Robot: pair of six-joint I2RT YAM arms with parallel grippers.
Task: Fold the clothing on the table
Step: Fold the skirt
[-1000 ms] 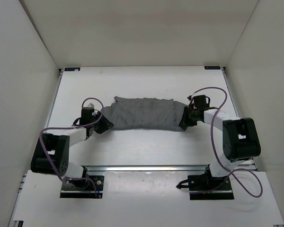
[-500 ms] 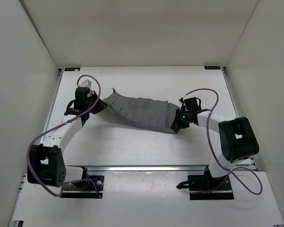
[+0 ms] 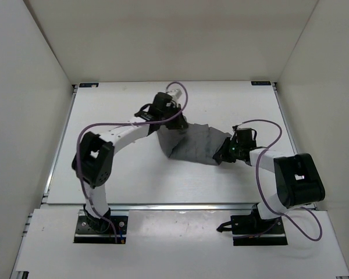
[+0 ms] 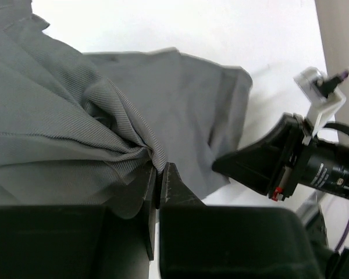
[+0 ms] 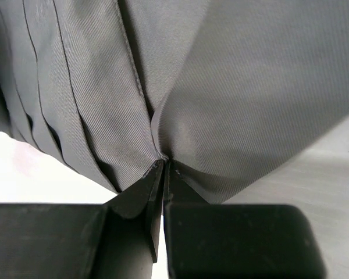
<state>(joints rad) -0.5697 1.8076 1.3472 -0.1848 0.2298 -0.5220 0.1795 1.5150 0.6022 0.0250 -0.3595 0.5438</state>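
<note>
Right hand [image 5: 163,164], the one nearer my bases: jaws pinched almost flat on a bunched edge of the dark grey pleated fabric garment [image 5: 250,87]. Cloth fans out straight ahead of the fingertips, with the pleat creases to their left and smooth fabric to their right. From above, this hand [image 3: 224,152] sits low at the garment's right end, on or just over the white tabletop [image 3: 122,174]; can't tell which.

The garment [image 3: 195,145] is a short bunched band between my two hands, long axis roughly left-right, tilted up toward the far left. It touches both hands, and its middle lies on the tabletop.

Left hand [image 4: 159,168], the farther one: jaws closed down to a slit with a gathered fold of cloth clamped between them. The rest of the garment [image 4: 180,99] spreads ahead and to the right of the fingertips. The right hand shows beyond that, ahead-right. From above, the left hand [image 3: 177,123] is reached well across, at the garment's far-left end.

My read: the fold is mid-way. The left-held end needs to travel along the long axis toward the right hand, which is near. The left hand is the mover and the right hand the anchor. Risk is the bunched pleats landing crooked.
</note>
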